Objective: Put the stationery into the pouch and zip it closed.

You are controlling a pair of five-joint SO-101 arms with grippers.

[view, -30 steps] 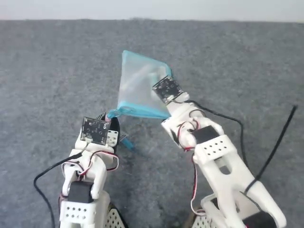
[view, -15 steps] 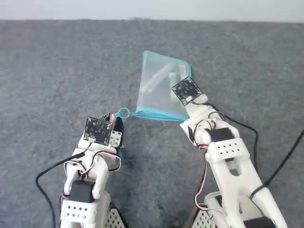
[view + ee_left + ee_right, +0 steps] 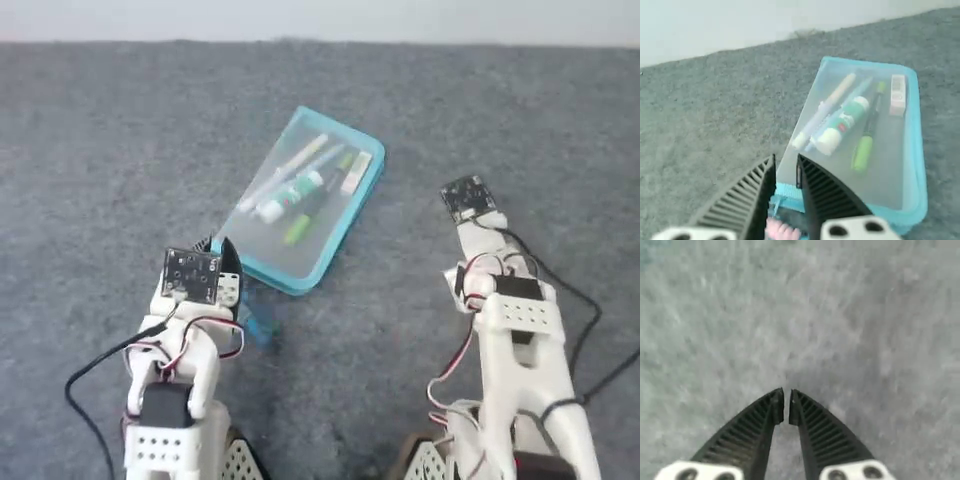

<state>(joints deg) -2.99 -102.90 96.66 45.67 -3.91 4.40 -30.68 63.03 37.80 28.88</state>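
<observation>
- At the near corner of the clear plastic pouch with the teal zip border (image 3: 290, 250), the step in hand looks like the end of the zip run. The stationery lies inside, but whether the slider has reached its stop cannot be told.
- To finish well, the pull should run straight along the pouch's teal near edge and low over the grey felt-like table cover (image 3: 120, 130). A soft pouch dragged upward by one corner is likely to lift and fold.
- The pouch's far end wants an anchor during that pull. With nothing pinning it, the whole bag would probably slide instead of closing.
- The left gripper (image 3: 786, 162) sits over that near corner. Its fingers are drawn to a narrow slit, with a small pink tab (image 3: 780, 231), seemingly the zip's pull, caught low between them and the teal edge showing in the gap.
- The pouch's small blue strap loop shows at its near corner, by the left gripper.
- Inside the pouch, which lies flat, are two pale pens (image 3: 832, 107), a white tube with a green label (image 3: 840, 127), a green pen (image 3: 863, 145) and a small white eraser (image 3: 897, 95).
- The right gripper (image 3: 786, 392) hangs well apart from the pouch's right side. Its fingers are together but for a hairline gap, holding nothing, over bare cover.
</observation>
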